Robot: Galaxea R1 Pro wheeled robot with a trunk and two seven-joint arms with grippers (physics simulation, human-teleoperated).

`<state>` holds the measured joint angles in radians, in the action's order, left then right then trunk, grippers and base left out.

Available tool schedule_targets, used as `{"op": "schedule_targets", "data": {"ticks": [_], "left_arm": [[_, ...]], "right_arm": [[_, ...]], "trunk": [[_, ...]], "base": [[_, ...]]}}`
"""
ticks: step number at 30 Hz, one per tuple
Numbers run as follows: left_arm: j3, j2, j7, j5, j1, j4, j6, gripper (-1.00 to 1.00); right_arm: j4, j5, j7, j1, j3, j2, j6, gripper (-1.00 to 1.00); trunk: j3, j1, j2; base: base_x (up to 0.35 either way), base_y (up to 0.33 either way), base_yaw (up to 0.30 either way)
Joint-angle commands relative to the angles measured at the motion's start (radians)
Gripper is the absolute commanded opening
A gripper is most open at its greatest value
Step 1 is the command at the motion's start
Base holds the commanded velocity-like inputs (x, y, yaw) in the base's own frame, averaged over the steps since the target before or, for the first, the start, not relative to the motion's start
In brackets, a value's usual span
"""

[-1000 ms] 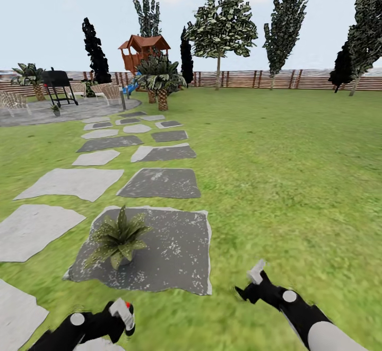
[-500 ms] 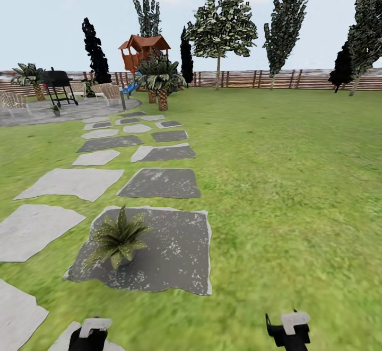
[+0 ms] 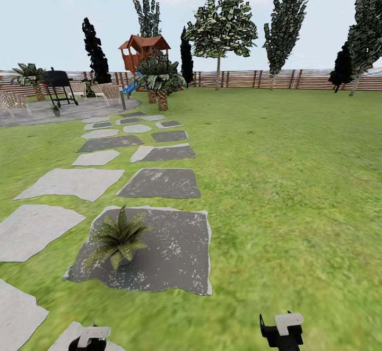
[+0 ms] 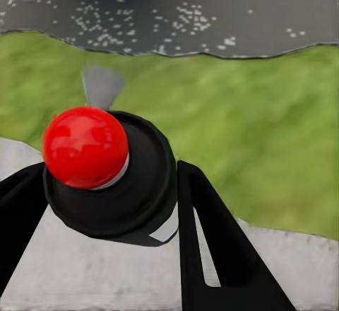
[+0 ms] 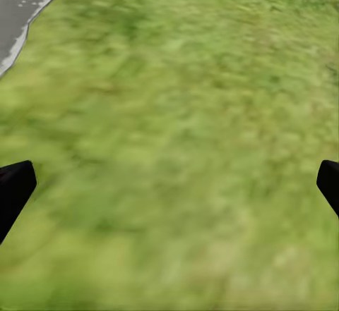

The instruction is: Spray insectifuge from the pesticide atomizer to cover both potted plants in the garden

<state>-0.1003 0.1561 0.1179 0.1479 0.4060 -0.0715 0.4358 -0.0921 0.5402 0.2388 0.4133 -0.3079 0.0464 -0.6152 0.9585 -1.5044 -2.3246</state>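
Left hand pinching pesticide atomizer; potted plant ahead, slightly left, far nearer than spread right hand.

Glossy red cap tops the matt black pesticide atomizer; speckled, rough grey stone slab at 12 o'clock.

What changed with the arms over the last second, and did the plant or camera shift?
Both arms pulled back and down toward the robot. The left claw stayed shut on the pesticide atomizer; the right claw stayed open over grass. The potted plant on its dark paving slab and the view itself did not shift.
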Motion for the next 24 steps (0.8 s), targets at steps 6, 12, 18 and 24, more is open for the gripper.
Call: {"op": "schedule_targets", "data": {"ticks": [6, 12, 18, 24], "left_arm": [[-0.009, -0.001, 0.003, 0.009, -0.011, 0.001, 0.004, -1.0], [-0.009, -0.002, 0.004, 0.007, -0.012, 0.001, 0.004, -1.0], [-0.009, -0.003, 0.005, 0.005, -0.012, 0.001, 0.004, -1.0], [-0.009, -0.003, 0.006, 0.001, -0.015, 0.001, 0.004, -1.0]], "right_arm": [[0.04, 0.013, 0.006, 0.001, -0.004, -0.002, -0.003, 1.0], [0.049, 0.013, 0.005, 0.001, -0.003, -0.002, -0.003, 1.0], [0.05, 0.012, 0.005, 0.001, -0.003, -0.002, -0.003, 1.0], [0.049, 0.012, 0.005, 0.001, -0.003, -0.002, -0.003, 1.0]], "trunk": [[0.002, 0.0, 0.0], [0.005, 0.0, 0.0], [0.01, 0.0, 0.0], [0.014, 0.0, 0.0]], "base": [[0.13, -0.106, 0.0], [0.205, -0.208, 0.0], [0.152, -0.25, 0.0], [0.147, -0.264, 0.0]]}}
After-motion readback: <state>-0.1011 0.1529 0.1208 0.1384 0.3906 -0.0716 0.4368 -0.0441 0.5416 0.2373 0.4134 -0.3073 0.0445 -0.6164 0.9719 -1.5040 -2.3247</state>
